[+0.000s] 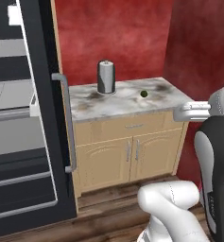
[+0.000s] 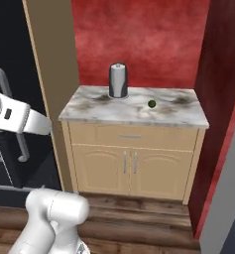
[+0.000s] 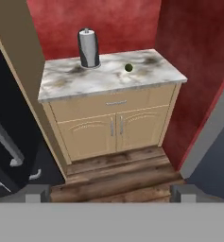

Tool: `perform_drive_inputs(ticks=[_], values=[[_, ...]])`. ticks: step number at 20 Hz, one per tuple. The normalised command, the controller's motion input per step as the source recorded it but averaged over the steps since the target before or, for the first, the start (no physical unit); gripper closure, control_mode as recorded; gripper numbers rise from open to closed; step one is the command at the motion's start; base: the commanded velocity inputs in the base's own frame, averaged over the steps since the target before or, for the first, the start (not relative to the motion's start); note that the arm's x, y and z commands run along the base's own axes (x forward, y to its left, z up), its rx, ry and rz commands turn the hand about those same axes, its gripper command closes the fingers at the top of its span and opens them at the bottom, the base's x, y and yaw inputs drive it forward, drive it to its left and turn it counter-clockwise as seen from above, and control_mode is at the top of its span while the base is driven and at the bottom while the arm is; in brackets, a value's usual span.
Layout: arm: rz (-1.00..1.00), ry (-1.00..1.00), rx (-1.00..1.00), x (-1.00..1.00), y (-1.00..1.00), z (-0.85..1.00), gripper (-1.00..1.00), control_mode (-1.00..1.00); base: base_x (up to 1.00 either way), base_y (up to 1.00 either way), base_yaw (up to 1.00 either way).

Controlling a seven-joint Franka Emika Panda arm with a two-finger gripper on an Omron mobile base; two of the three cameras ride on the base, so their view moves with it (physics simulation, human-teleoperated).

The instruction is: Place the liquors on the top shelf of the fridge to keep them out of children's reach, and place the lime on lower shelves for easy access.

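- lime (image 3: 128, 67) sits upper centre of frame on the counter (image 3: 75, 80), right of the paper-towel roll (image 3: 88, 48).
- hand (image 3: 111, 194) spread wide, empty, well back from it.
- likely light, firm, prone to roll; pinch across its middle.

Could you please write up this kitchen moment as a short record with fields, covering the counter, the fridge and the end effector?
counter: marble top on a tan wooden cabinet against a red wall
paper-towel roll: grey roll standing upright near the back of the counter
lime: small dark green ball resting on the counter, apart from the roll
fridge: door open, light-grey shelves visible; left of the counter
bottles: none on the counter
end effector: open, empty, held well back from the cabinet and facing it
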Motion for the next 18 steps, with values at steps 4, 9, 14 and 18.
perform_drive_inputs(ticks=[4, 9, 14, 18], values=[[0.00, 0.00, 0.00, 0.00, 0.00, 0.00, -1.00, 1.00, 0.54, -0.47, 0.00], [0.00, 0.00, 0.00, 0.00, 0.00, 0.00, -1.00, 1.00, 0.72, -0.29, 0.00], [0.00, 0.00, 0.00, 0.00, 0.00, 0.00, -1.00, 1.00, 0.84, -0.17, 0.00], [0.00, 0.00, 0.00, 0.00, 0.00, 0.00, -1.00, 1.00, 0.86, -0.22, 0.00]])
